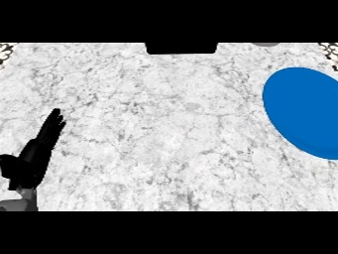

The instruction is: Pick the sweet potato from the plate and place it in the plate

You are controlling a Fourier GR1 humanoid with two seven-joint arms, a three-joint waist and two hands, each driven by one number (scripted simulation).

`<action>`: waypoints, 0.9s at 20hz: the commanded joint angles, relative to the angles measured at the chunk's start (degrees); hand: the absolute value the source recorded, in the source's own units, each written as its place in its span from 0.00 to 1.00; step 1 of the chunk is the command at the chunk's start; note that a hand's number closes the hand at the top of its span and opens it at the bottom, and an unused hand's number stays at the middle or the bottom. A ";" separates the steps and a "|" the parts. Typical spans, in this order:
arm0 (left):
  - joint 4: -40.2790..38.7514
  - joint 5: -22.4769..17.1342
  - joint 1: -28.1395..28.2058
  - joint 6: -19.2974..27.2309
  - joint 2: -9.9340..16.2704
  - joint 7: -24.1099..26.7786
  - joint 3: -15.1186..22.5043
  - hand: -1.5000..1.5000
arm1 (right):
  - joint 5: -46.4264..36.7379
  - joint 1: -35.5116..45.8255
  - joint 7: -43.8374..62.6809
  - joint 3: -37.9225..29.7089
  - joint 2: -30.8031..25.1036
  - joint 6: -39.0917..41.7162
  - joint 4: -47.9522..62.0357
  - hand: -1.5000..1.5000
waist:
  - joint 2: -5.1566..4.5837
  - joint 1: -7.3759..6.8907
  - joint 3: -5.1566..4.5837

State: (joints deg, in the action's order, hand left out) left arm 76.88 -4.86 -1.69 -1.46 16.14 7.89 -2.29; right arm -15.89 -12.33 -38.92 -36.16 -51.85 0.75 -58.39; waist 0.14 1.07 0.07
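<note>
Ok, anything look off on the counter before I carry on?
Yes: no sweet potato shows anywhere. The blue plate at the right is bare, and it is the only plate in view. The left hand rests open at the lower left; the right hand is out of view.

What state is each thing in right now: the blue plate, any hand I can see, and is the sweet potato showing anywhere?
Blue plate: lying on the counter at the right, nothing on it.
Left hand: open, fingers straight, resting at the lower left, holding nothing.
Right hand: not in view.
Sweet potato: not in view.
Counter: white marbled top, bearing the plate.
</note>
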 commanded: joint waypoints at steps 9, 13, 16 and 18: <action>-1.41 1.84 -1.92 -0.99 -2.09 0.03 -0.21 0.50 | 2.34 5.36 5.57 -2.35 1.03 5.20 -9.40 1.00 | -0.12 -1.01 -0.10; 0.48 1.42 -1.10 -2.43 -0.36 -0.65 -1.31 0.50 | 1.54 8.75 13.98 1.01 1.23 7.33 -15.93 1.00 | -0.14 -1.30 -0.12; 1.24 2.62 -2.51 -0.45 -2.39 -2.59 -0.23 0.50 | 0.59 12.08 16.66 4.63 2.06 9.10 -17.20 1.00 | -0.13 -1.36 -0.10; -0.40 2.98 -1.88 -1.38 -2.51 -0.33 0.00 0.50 | -2.84 16.62 19.15 9.58 4.31 6.38 -15.31 1.00 | -0.25 -1.84 -0.08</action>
State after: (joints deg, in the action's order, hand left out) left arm 76.73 -2.12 -3.87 -2.11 13.67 7.11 -2.29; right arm -16.02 -1.42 -24.60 -31.96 -48.95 7.50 -73.36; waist -0.02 -0.27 -0.04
